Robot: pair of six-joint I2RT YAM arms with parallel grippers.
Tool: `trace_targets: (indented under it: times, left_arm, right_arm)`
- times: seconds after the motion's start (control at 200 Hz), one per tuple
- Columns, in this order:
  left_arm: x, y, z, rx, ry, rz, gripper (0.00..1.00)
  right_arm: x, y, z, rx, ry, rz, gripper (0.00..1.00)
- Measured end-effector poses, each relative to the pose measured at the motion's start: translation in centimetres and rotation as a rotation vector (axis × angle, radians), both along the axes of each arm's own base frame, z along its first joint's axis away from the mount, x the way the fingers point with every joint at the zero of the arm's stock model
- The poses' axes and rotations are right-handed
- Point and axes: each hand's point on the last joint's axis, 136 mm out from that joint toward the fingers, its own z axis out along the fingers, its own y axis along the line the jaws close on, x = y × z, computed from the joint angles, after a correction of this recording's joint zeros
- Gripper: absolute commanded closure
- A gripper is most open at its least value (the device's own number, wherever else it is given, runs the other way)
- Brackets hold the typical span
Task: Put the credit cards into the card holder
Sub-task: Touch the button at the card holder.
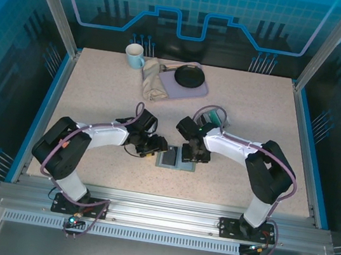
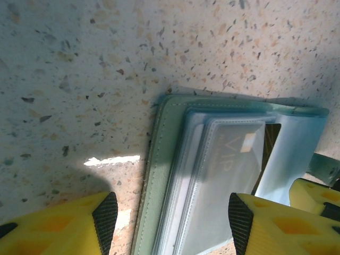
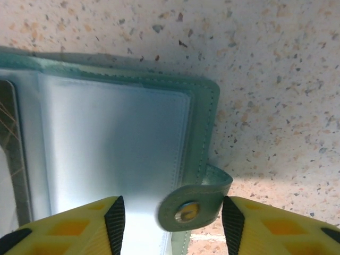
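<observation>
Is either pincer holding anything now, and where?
Nothing is held. The left pincer gapes astride an edge of the wallet; the right pincer gapes around its snap tab.

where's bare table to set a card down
Bare table lies right of the grey box to the table edge, and left of the cloth beyond the left arm. Crowded: centre, where left gripper and right gripper meet at the card holder; back centre, with mug and pan.
</observation>
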Motion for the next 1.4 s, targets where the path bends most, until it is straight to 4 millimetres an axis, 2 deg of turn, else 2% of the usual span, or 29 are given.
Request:
trace_targets:
  times: [0.065, 0.195, 0.365, 0.55, 0.765, 0.92, 1.195, 1.31, 1.4]
  left_arm:
    - [0.0, 0.0, -0.1, -0.008, 0.008, -0.001, 0.40]
    - [0.0, -0.1, -0.1, -0.017, 0.013, -0.002, 0.40]
    - [-0.1, -0.1, -0.2, -0.020, 0.021, -0.004, 0.47]
    - [-0.1, -0.1, -0.3, -0.026, 0.026, -0.004, 0.52]
    - [0.0, -0.3, -0.2, -0.034, 0.021, -0.008, 0.55]
    - [0.0, -0.4, -0.2, -0.034, 0.020, -0.008, 0.57]
    - [0.0, -0.3, -0.2, -0.034, 0.020, -0.008, 0.57]
    - [0.0, -0.3, -0.2, -0.034, 0.020, -0.008, 0.58]
    - [0.0, -0.3, -0.2, -0.033, 0.020, -0.008, 0.57]
  right_arm:
    - [0.0, -0.1, -0.2, 0.005, 0.005, -0.003, 0.54]
    - [0.2, -0.3, -0.3, 0.010, 0.003, -0.008, 0.54]
    - [0.3, -0.5, -0.6, 0.011, 0.002, -0.014, 0.56]
    - [0.3, -0.7, -0.4, 0.008, -0.004, -0.015, 0.50]
    - [0.7, -1.3, 0.5, -0.002, -0.037, -0.023, 0.48]
    - [0.8, -2.5, 0.5, -0.021, -0.040, -0.046, 0.47]
    - [-0.1, -6.2, -0.1, -0.009, -0.007, -0.142, 0.47]
    - [-0.1, -6.6, -0.2, 0.005, 0.010, -0.161, 0.46]
    - [0.1, -6.3, 0.2, 0.035, 0.006, -0.153, 0.39]
